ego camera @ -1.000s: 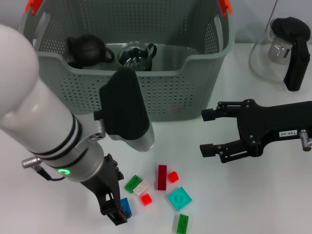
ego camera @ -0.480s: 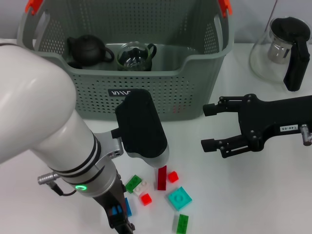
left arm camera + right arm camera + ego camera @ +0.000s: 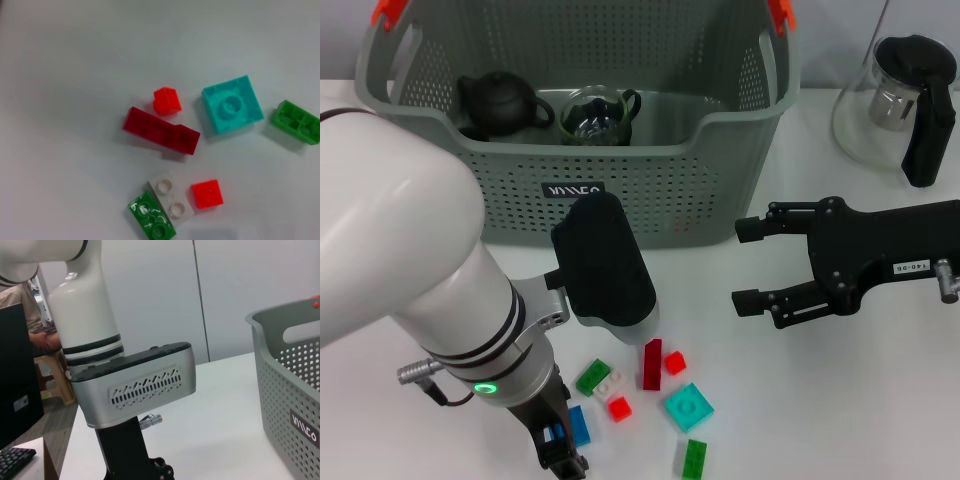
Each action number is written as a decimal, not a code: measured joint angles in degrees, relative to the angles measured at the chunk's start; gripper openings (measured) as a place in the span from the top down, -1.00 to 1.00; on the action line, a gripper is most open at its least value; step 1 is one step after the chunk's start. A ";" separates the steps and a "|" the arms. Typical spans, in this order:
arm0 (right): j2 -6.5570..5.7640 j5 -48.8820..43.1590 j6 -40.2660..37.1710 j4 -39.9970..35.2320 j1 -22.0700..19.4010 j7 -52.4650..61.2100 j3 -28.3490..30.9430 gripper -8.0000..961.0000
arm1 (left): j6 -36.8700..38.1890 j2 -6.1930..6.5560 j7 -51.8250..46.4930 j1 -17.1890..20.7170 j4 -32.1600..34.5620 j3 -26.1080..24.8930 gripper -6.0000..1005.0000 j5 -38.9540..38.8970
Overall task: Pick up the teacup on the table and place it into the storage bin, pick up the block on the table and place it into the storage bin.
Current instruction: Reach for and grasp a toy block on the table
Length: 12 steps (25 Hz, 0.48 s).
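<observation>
The grey-green storage bin (image 3: 620, 190) stands at the back centre, and part of it shows in the right wrist view (image 3: 290, 385). A glass teacup (image 3: 600, 115) lies inside it, next to a dark teapot (image 3: 500, 103). Several small blocks lie on the white table in front: dark red (image 3: 652, 363) (image 3: 161, 137), teal (image 3: 689, 406) (image 3: 232, 104), green-and-white (image 3: 600, 378) (image 3: 165, 210) and small red ones (image 3: 619, 408). My left gripper (image 3: 562, 450) is low at the front, right at a blue block (image 3: 580, 425). My right gripper (image 3: 745, 265) hovers open to the right of the blocks, holding nothing.
A glass kettle with a black handle (image 3: 905, 100) stands at the back right. Another green block (image 3: 693, 458) (image 3: 297, 121) lies near the front edge. My bulky left arm (image 3: 440, 300) (image 3: 132, 382) covers much of the table's left side.
My left arm has moved down a little, bringing its gripper onto the blue block. The right gripper has barely moved.
</observation>
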 joint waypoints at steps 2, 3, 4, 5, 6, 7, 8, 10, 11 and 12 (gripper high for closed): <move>0.05 0.00 0.00 0.01 -0.10 -0.01 0.00 -0.97 | -0.38 0.00 0.06 -0.01 -0.27 0.02 -0.57 0.04; 0.06 0.00 0.00 0.02 -0.14 -0.01 0.00 -0.97 | -0.44 0.00 0.07 -0.03 -0.40 0.04 -0.57 0.08; 0.08 0.00 0.00 0.03 -0.17 -0.02 0.00 -0.97 | -0.63 0.00 0.07 -0.09 -0.77 0.12 -0.57 0.17; 0.11 0.00 0.00 0.04 -0.19 -0.03 0.00 -0.97 | -0.82 0.00 0.06 -0.17 -1.16 0.20 -0.57 0.29; 0.13 0.00 -0.01 0.04 -0.20 -0.03 0.00 -0.97 | -1.03 0.00 0.05 -0.25 -1.56 0.31 -0.57 0.41; 0.14 0.00 -0.01 0.04 -0.20 -0.03 0.00 -0.97 | -1.20 0.00 0.05 -0.29 -1.82 0.43 -0.57 0.49; 0.15 -0.01 -0.01 0.04 -0.21 -0.03 0.00 -0.97 | -1.24 0.00 0.07 -0.31 -1.86 0.48 -0.57 0.51; 0.16 0.00 -0.01 0.04 -0.22 -0.03 0.01 -0.97 | -1.33 0.00 0.20 -0.33 -1.85 0.64 -0.58 0.51; 0.18 0.00 -0.01 0.04 -0.23 -0.05 0.01 -0.97 | -1.33 0.00 0.31 -0.33 -1.74 0.69 -0.58 0.50; 0.20 -0.01 0.00 0.04 -0.23 -0.07 0.01 -0.97 | -1.34 0.00 0.42 -0.33 -1.65 0.73 -0.43 0.49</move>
